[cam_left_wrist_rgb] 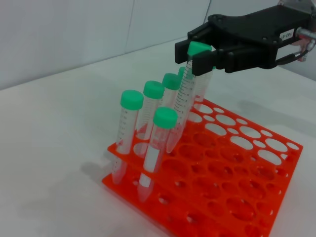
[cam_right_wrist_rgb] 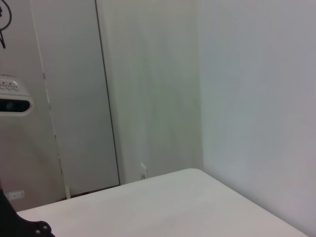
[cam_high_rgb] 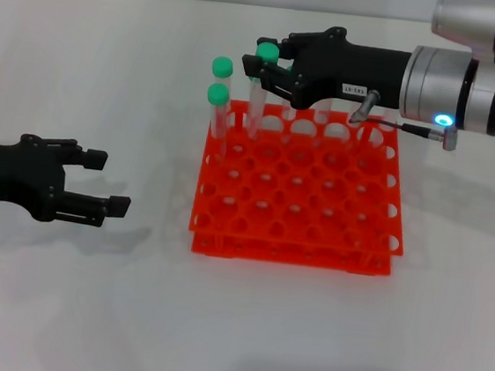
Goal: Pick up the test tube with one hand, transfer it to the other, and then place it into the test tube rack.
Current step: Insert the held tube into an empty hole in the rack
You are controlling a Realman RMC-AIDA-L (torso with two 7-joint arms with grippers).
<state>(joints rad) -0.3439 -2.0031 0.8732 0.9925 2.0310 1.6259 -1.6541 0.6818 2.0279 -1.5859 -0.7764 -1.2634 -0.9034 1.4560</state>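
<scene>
- The right hand (cam_high_rgb: 269, 64), black with a small white label, reaches in over the far edge of the test tube rack (cam_high_rgb: 300, 191). Its fingers are closed about the test tube (cam_left_wrist_rgb: 185, 106) just below the green cap.
- The tube hangs from that grip with its lower end still above the rack, leaning slightly. Judgement: the high grip near the cap keeps the fingers clear of the neighbouring caps while the tip is guided in.
- The tube is not yet seated; its cap stands higher than those of the other tubes (cam_left_wrist_rgb: 143, 123). Judgement: the placing step is in hand and release is not yet due.
- The other green-capped tubes stand in holes along the rack's left and far edges, close beside the held one. Risk: a sideways move of the hand could knock them.
- The left hand (cam_high_rgb: 97, 183), unlabelled, sits low over the desk (cam_high_rgb: 84, 310) near its left edge, well apart from the rack. Its fingers are spread and hold nothing. Judgement: the handover is done and this arm is standing clear.
- The right wrist view shows only walls and a bare surface; it adds nothing on the grip.
</scene>
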